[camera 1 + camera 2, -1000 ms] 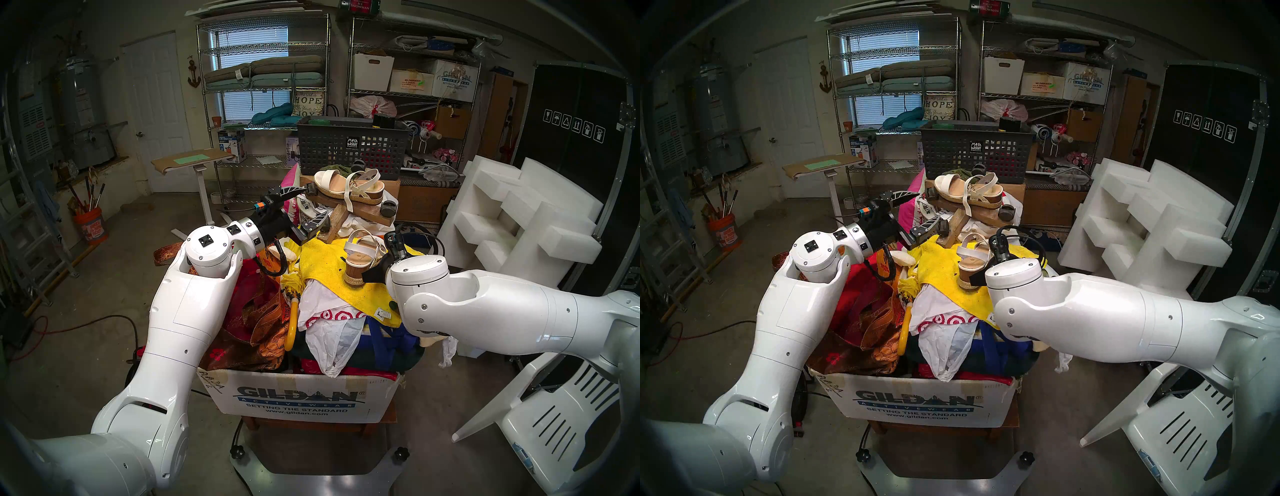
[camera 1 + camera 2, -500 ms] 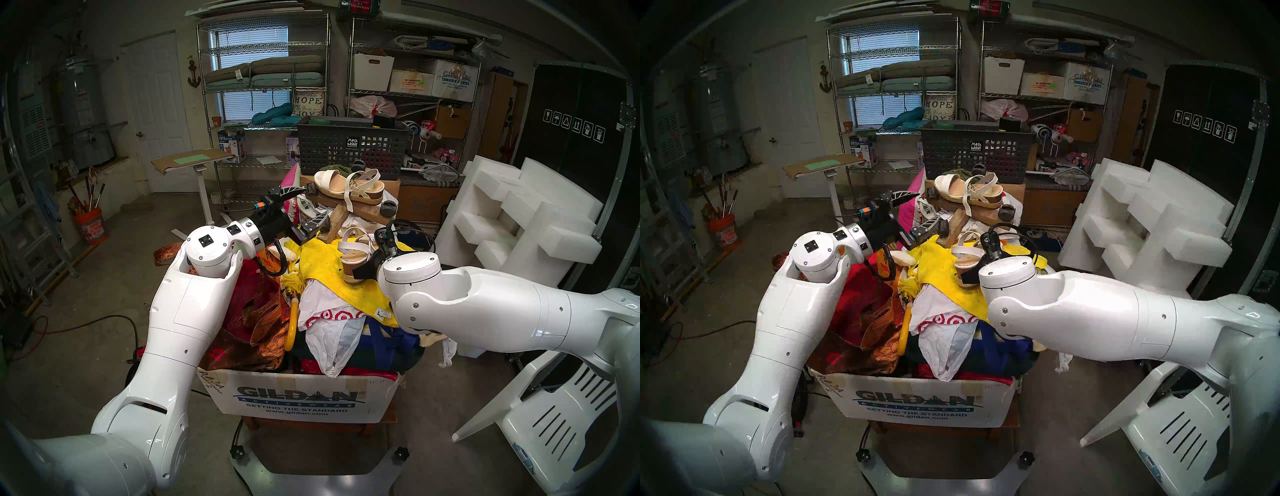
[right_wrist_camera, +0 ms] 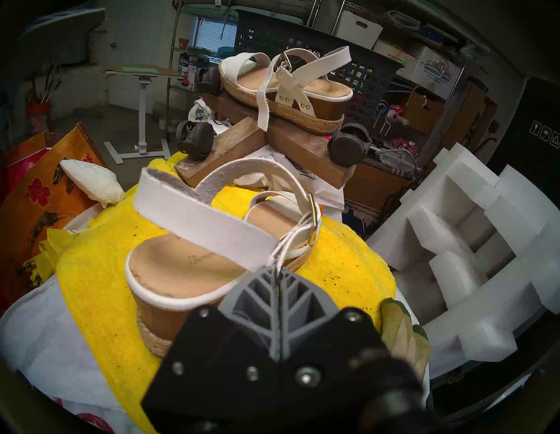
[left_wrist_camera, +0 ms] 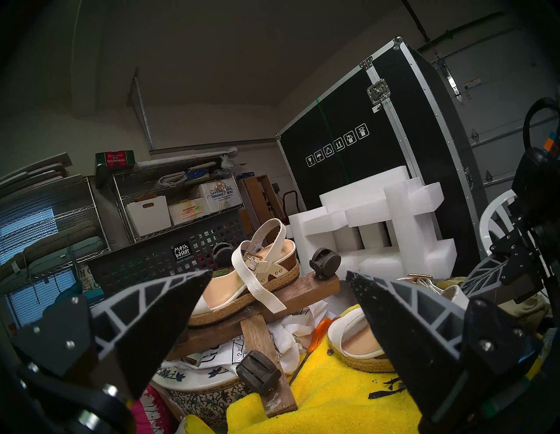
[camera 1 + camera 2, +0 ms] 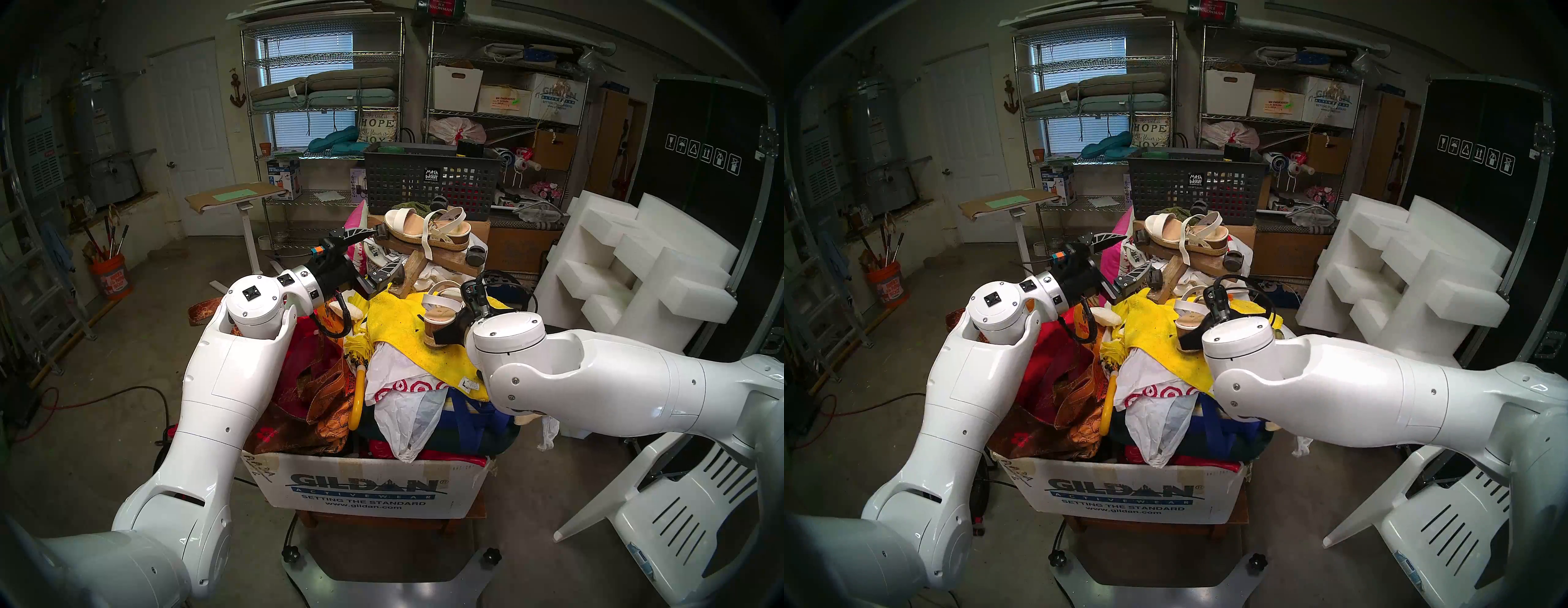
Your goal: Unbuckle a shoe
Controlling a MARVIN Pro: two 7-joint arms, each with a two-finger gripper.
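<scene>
The shoe [image 3: 181, 272], a white-strapped wedge sandal with a tan footbed, stands on a yellow towel [image 3: 100, 272] atop the pile, also seen as shoe [image 5: 441, 312] and shoe [image 5: 1189, 320]. My right gripper [image 3: 277, 269] sits just to the right of its heel, shut on the thin end of the ankle strap, which runs taut and blurred up to the gold buckle [image 3: 313, 209]. My left gripper [image 5: 388, 248] hovers open and empty to the left of the pile, level with the twin sandal [image 5: 424, 231] that rests on a wooden caster dolly [image 5: 449, 261].
The pile of bags and cloths fills a Gildan carton [image 5: 365, 492]. A dark mesh basket [image 5: 428, 178] stands behind the dolly. White foam blocks [image 5: 636, 271] and a black flight case are on the right. A white plastic chair [image 5: 679, 530] lies near my right arm.
My right wrist swung left, tugging the strap and tilting the shoe, then came partly back to the right. The left arm barely moved and its gripper stayed open.
</scene>
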